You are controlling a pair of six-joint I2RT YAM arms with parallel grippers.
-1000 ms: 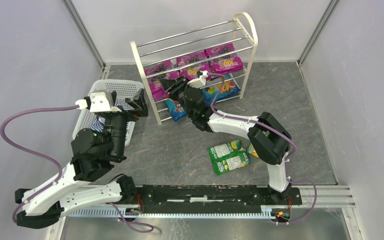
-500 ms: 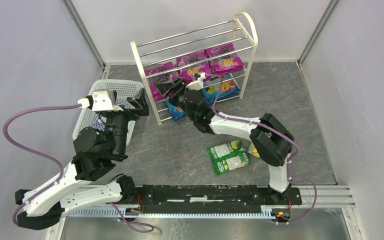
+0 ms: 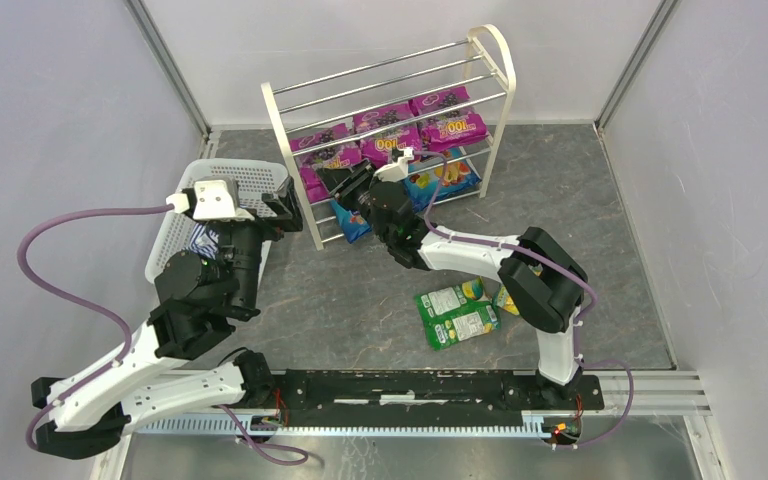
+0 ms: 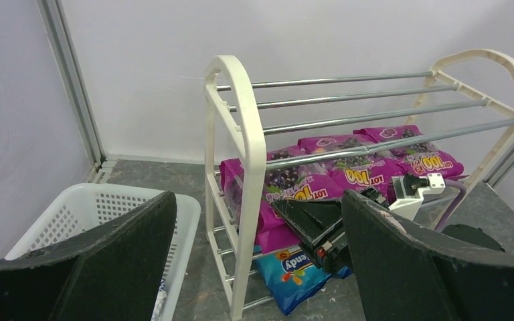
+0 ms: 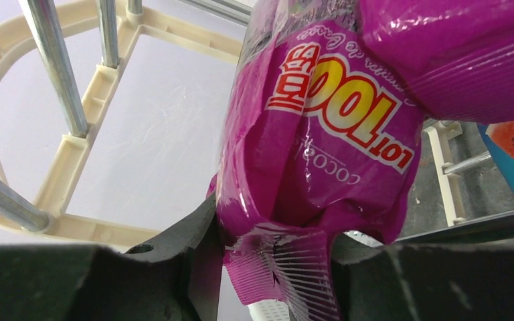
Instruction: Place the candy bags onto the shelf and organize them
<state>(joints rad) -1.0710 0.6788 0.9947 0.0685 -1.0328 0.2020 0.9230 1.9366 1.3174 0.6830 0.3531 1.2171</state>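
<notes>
Right claw (image 5: 274, 249) grips crimped end of magenta bag (image 5: 321, 134) (left claw (image 4: 258, 200) gapes), long axis up shelf (image 5: 73, 167).

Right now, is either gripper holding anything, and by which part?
The right gripper pinches a glossy magenta-purple plastic candy bag by its crimped end seal, at the cream-framed shelf. The left gripper is open and holds nothing.

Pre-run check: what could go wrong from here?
1. Right gripper holds the magenta bag only near its crimped seam; it may slip.
2. Shelf rods are thin and gapped; the bag could drop through.
3. Open left gripper sits close to the shelf frame; contact possible.
</notes>
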